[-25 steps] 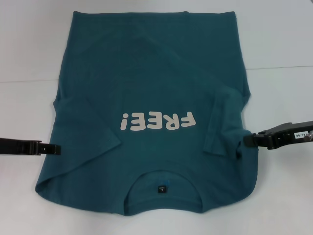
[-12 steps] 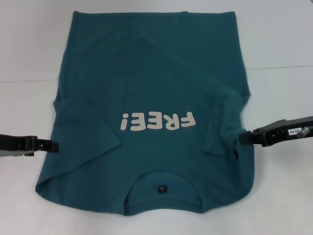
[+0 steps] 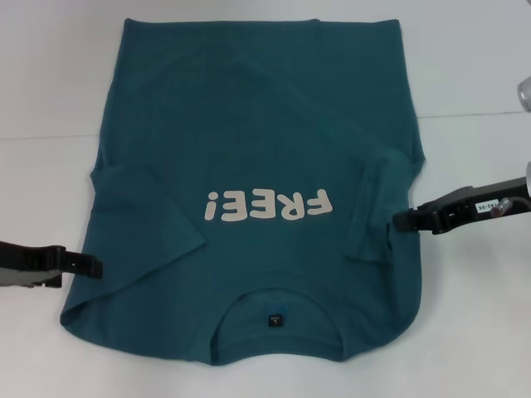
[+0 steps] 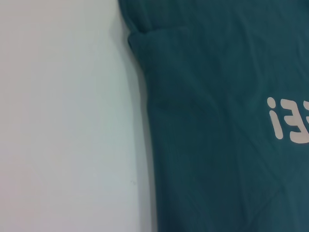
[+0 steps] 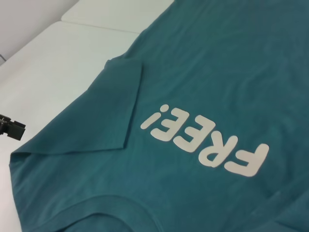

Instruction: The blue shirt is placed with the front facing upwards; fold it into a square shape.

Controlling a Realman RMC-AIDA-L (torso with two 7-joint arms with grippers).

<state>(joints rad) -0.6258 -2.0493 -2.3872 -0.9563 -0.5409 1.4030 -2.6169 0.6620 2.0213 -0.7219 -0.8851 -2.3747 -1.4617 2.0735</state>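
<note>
The blue shirt [image 3: 249, 149] is soft, matt knitted cloth with a fine, even weave and shallow creases. Its white "FREE!" lettering [image 3: 270, 205] looks like a smooth, flat print, slightly less dull than the fabric around it. The small dark neck tag [image 3: 275, 319] appears woven. The bench [image 3: 50, 99] has a smooth, pale, matt surface. The left gripper [image 3: 87, 265] and the right gripper [image 3: 406, 220] look like black matt plastic or coated metal.

Lab-type test bench: bare white tabletop [image 3: 50, 83], panel seam running 9 to 3 o'clock, no furnishings.
</note>
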